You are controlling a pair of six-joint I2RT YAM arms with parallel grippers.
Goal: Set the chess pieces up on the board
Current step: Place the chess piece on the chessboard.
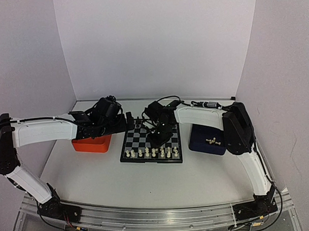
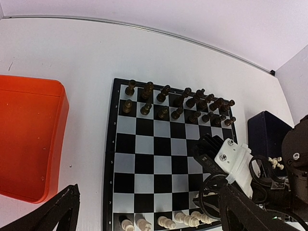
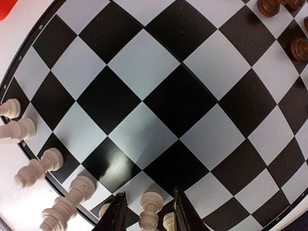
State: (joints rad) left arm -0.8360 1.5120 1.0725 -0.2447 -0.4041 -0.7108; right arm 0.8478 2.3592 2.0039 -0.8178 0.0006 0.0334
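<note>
Evidently the fingers of the right gripper point(image 3: 147, 195) are standing a little apart, one on each side of a cream pawn point(image 3: 149, 216), and a thin gap is showing on both sides, so the jaws are released and are not gripping it. The pawn is standing on the board point(image 3: 163, 96) in the second row from the robot's edge, slightly right of the middle, next to the cream back-row pieces point(image 3: 38, 168). Its base is fully in view between the fingers. As I judge it, the step in hand is letting go of this pawn. To do it well, the gripper should be rising straight up with both fingers equally clear, so that neither is catching the round head or pushing the small neighbours just beside it. The pawn is pointing its head up toward the wrist camera — its long axis is running vertical, upright, with no lean that I can see. Further out, the left gripper point(image 1: 129, 121) is hanging wide open and holding nothing near the board's far left corner, beside the orange tray point(image 1: 92, 145). A few cream pieces point(image 1: 212, 141) are lying in the dark blue tray point(image 1: 200, 145).
</note>
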